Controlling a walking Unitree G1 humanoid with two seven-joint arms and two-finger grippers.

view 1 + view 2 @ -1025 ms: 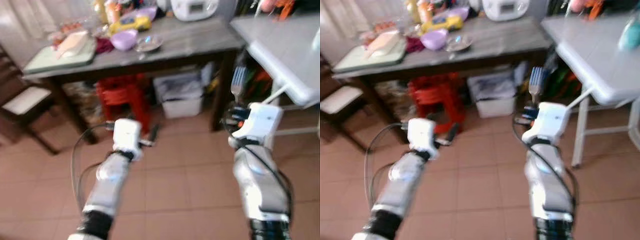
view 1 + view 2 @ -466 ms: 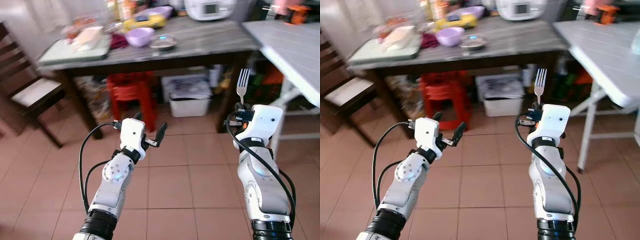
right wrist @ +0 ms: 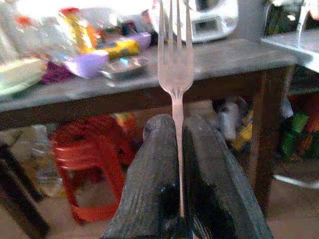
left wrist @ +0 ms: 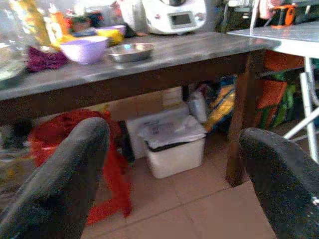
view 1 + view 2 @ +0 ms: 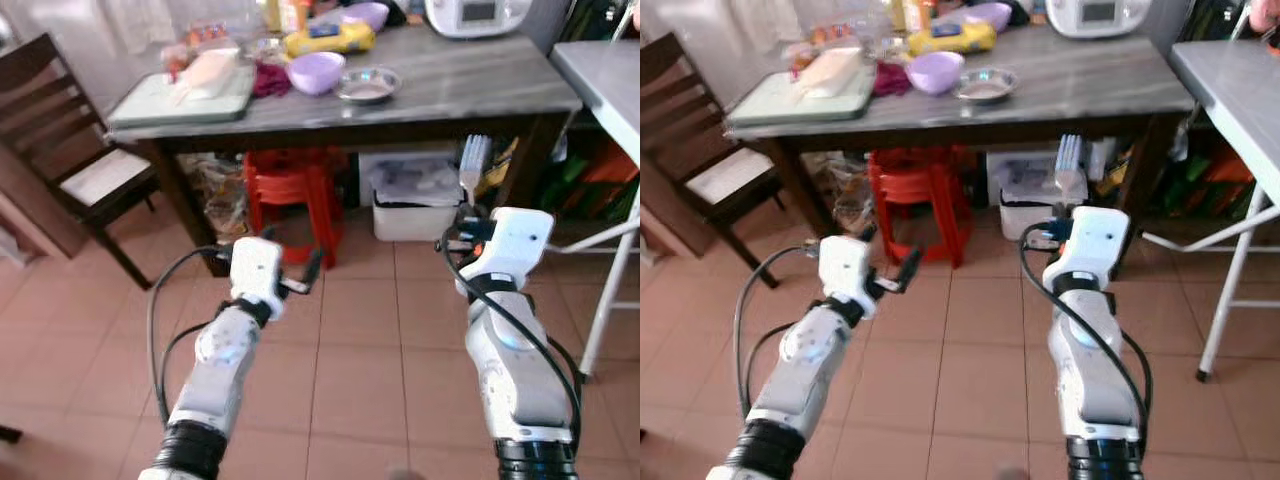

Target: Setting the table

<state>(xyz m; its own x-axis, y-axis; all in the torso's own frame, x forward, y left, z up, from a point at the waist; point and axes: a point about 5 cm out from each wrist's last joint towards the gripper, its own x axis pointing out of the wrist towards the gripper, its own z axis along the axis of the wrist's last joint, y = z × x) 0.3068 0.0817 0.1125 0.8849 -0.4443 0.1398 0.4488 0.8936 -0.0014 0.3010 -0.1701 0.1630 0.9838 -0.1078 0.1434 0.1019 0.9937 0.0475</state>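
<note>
Fork still in right end effector

No text, label, brand or number could be read anywhere. The white appliance at the back of the grey-topped wooden bench carried a small dark display panel, but its characters were too blurred to make out, and the yellow packet beside the purple bowls showed only an unreadable dark patch

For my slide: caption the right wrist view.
Right gripper clamps a silver metal fork about level, facing the grey wooden table.
</note>
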